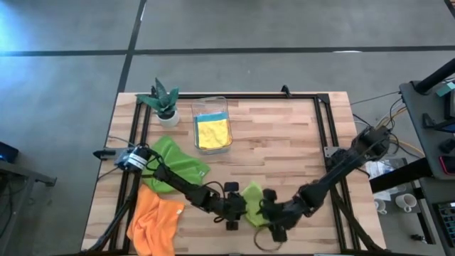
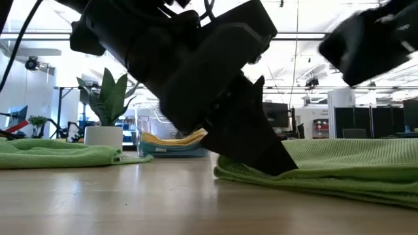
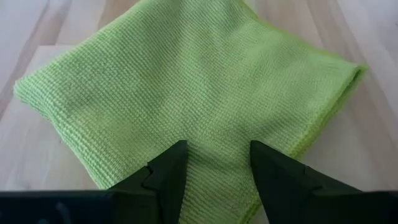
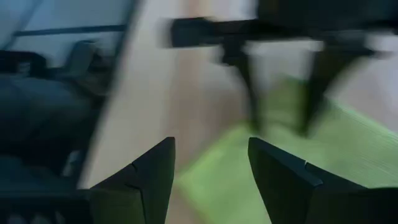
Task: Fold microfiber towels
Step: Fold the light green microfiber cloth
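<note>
partway through: yellow towel (image 1: pixel 212 134) binned, lime green towel (image 3: pixel 186 93) part-folded beneath open left gripper (image 3: pixel 214 163), open right gripper (image 4: pixel 208 163) empty alongside, darker green towel (image 1: pixel 178 162) and orange towel (image 1: pixel 155 222) unfolded to the left.

Robotics lab or open workshop hall. Butcher-block table (image 1: pixel 284 135) edged with a black metal frame (image 1: pixel 323 124), standing on grey concrete floor (image 1: pixel 64 92). Cables (image 1: pixel 387 110) run off to an equipment stand with mugs (image 1: pixel 407 203). Low view: high ceiling with strip lights (image 2: pixel 307 39), white partitions (image 2: pixel 339 111), monitors and more workstations behind.
</note>
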Robot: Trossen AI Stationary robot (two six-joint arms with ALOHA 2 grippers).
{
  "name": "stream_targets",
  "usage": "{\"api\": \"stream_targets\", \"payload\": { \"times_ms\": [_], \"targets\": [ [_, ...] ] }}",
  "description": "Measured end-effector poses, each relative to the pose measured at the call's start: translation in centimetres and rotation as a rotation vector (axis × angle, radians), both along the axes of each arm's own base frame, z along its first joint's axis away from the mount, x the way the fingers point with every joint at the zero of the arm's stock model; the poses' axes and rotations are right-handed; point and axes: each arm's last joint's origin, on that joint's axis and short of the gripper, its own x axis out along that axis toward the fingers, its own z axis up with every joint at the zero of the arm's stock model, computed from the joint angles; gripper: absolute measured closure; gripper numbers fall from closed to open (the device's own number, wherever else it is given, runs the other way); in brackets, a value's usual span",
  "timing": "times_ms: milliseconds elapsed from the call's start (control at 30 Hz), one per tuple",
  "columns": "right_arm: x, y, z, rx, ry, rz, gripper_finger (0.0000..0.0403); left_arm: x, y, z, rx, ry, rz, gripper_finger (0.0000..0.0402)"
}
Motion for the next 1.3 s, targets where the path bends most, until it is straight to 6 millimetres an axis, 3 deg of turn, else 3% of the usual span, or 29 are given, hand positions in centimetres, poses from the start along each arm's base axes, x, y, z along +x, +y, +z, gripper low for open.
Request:
{"api": "stream_targets", "payload": {
  "times_ms": [167, 333, 533, 667, 800, 900, 1000, 1167, 1300],
  "targets": [
    [0.7, 0.0, -3.1, -0.055, 0.074, -0.005, 0.0202, -0.1, -0.1, 0.0, -0.02, 0.017, -0.035, 0.024],
    [0.2, -0.3, -4.8, -0.146, 0.166, 0.061, 0.0202, -0.4, -0.8, 0.3, -0.089, 0.028, -0.041, 0.024],
    [-0.3, -3.7, -4.3, -0.402, 0.327, 0.152, 0.0215, 0.1, -1.6, 1.6, -0.072, 0.0, -0.162, 0.024],
    [-0.7, -4.6, -2.4, -0.452, 0.369, 0.202, 0.0224, 0.8, -1.3, 4.1, -0.072, -0.065, -0.169, 0.024],
    [-1.3, -4.2, 1.8, -0.381, 0.281, 0.177, 0.023, 0.7, -0.2, 6.8, -0.017, -0.098, -0.174, 0.024],
    [-2.3, -3.7, 3.0, -0.306, 0.256, 0.137, 0.0232, 0.4, 1.1, 8.2, 0.04, -0.111, -0.139, 0.024],
    [-2.9, -3.4, 3.7, -0.244, 0.2, 0.074, 0.023, 0.4, 2.3, 8.1, 0.063, -0.083, -0.112, 0.024],
    [-2.2, -3.1, 1.8, -0.301, 0.15, -0.055, 0.023, 1.2, 4.7, 6.7, 0.116, -0.089, -0.068, 0.024],
    [-1.2, -2.2, -0.4, -0.341, 0.119, -0.099, 0.0238, 2.3, 8.8, 5.2, 0.136, -0.047, 0.034, 0.024]
  ]
}}
